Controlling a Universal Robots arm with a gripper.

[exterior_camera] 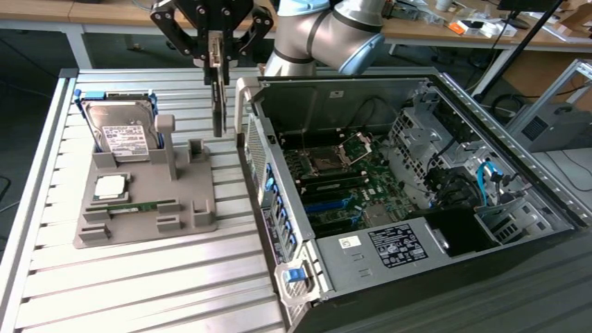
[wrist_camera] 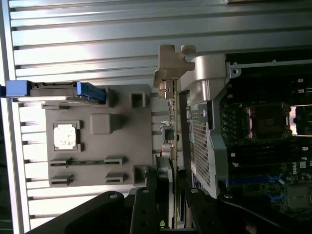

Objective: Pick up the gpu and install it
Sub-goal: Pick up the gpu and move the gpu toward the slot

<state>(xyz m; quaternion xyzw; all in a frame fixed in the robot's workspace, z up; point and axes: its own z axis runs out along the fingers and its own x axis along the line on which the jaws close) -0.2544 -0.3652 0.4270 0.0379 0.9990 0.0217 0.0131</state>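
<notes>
The gpu [exterior_camera: 218,97] is a thin dark card seen edge-on, hanging upright in the air from my gripper [exterior_camera: 215,52], whose black fingers are shut on its upper end. It hangs between the grey holder [exterior_camera: 194,208] and the open computer case [exterior_camera: 324,97], just outside the case's rear corner. In the wrist view the gpu [wrist_camera: 170,97] runs away from my gripper [wrist_camera: 171,204], with its tan metal bracket at the far end, beside the case's perforated wall [wrist_camera: 202,141]. The motherboard [exterior_camera: 342,180] lies bare inside the case.
The grey holder carries an upright hard drive [exterior_camera: 125,135] in blue rails, a CPU [exterior_camera: 111,185] and a green RAM stick [exterior_camera: 134,206]. Drive cages and blue cables [exterior_camera: 486,180] fill the case's side at the exterior view's right. A slatted metal table [exterior_camera: 138,291] lies underneath.
</notes>
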